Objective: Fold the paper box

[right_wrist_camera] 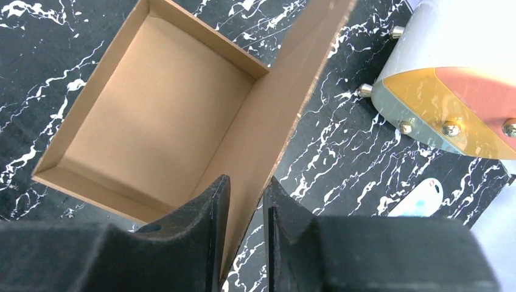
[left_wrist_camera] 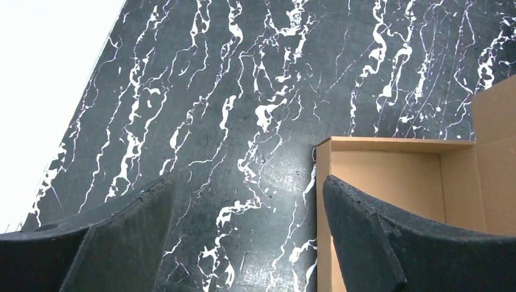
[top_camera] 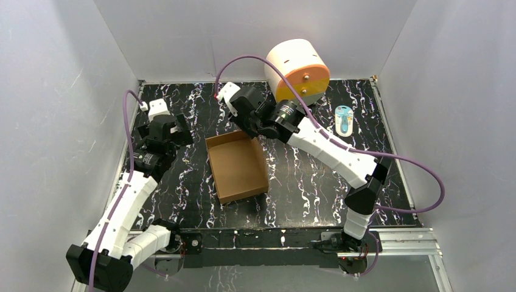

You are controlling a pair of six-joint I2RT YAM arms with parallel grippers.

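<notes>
The paper box (top_camera: 237,167) is a brown cardboard tray with raised walls, in the middle of the table. Its lid flap (right_wrist_camera: 286,103) stands up at the right side. My right gripper (top_camera: 249,125) is at the box's far edge. In the right wrist view it (right_wrist_camera: 246,194) is shut on this flap, one finger inside and one outside. My left gripper (top_camera: 181,132) is left of the box, open and empty. In the left wrist view it (left_wrist_camera: 248,182) hangs over bare table, with the box's corner (left_wrist_camera: 389,176) behind the right finger.
A white cylinder with an orange-yellow face (top_camera: 297,70) lies at the back, just behind my right wrist, and shows in the right wrist view (right_wrist_camera: 450,91). A small blue and white object (top_camera: 344,120) lies at the back right. White walls enclose the table.
</notes>
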